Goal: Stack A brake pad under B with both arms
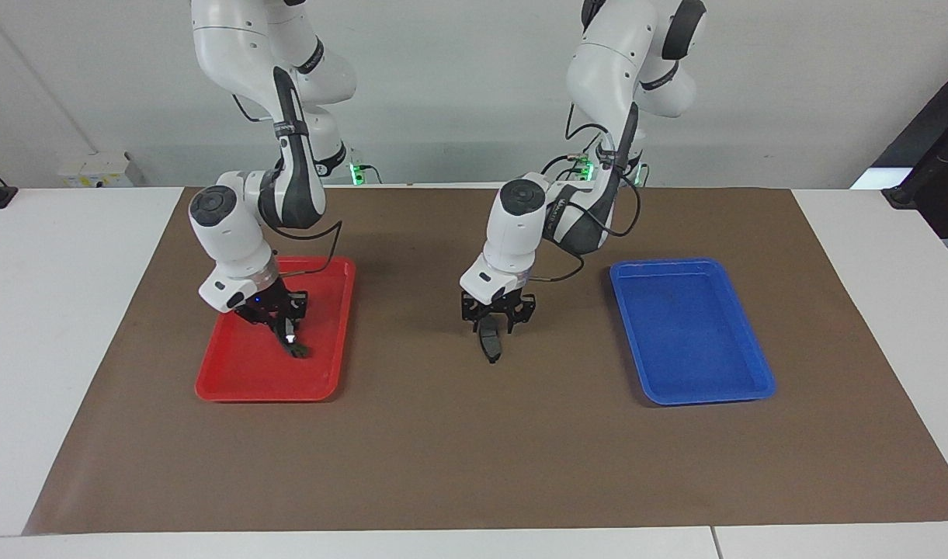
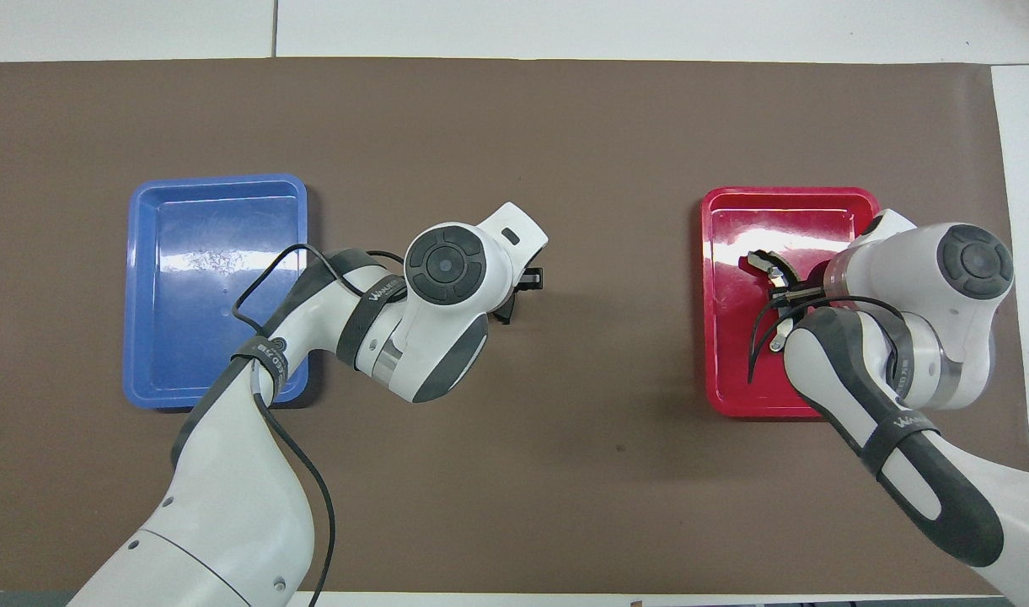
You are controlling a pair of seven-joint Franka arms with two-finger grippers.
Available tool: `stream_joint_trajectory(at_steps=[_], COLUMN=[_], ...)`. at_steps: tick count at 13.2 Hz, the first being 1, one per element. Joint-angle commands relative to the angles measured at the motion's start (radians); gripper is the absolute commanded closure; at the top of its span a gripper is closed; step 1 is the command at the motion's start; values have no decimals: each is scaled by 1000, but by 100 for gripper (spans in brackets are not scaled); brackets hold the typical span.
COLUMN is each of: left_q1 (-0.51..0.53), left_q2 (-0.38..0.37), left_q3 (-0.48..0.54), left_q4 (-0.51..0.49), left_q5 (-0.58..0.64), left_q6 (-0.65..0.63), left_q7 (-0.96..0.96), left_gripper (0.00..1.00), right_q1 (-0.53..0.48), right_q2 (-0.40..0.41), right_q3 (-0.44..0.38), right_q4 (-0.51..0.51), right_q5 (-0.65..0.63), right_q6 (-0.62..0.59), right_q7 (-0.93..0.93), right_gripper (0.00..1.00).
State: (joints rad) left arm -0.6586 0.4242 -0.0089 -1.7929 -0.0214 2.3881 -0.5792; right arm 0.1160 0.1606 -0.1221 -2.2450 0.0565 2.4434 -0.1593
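Observation:
My left gripper (image 1: 491,324) is opening to let go of the A brake pad (image 1: 490,343), a short dark-grey pad just below its fingers. The pad's lower end is just above, or touching, the brown mat (image 1: 474,450) midway between the two trays. In the overhead view only a dark bit of the pad (image 2: 506,314) shows under the left gripper (image 2: 521,287). My right gripper (image 1: 282,322) is low in the red tray (image 1: 233,388), shut on B (image 1: 295,348). B is a dark crescent piece with a silvery glint, and its lower end is at the tray floor.
A blue tray (image 1: 753,388) with nothing in it lies toward the left arm's end of the mat. The red tray (image 2: 720,379) lies toward the right arm's end. White table surface surrounds the mat.

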Motion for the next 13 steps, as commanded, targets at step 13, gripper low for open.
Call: stream_joint_trajectory(at_steps=[13], left_q1=[534], left_q2=[-415], left_q3=[12], left_q4=[114], left_q5=[1], left_q6=[-726], left_q7=[406], left_gripper=[1], right_q1=[441], right_q2=[290], right_q3=[4], right_q4=[648], right_q5=[8], right_q6=[-346], right_q7=[536], right_gripper=[100])
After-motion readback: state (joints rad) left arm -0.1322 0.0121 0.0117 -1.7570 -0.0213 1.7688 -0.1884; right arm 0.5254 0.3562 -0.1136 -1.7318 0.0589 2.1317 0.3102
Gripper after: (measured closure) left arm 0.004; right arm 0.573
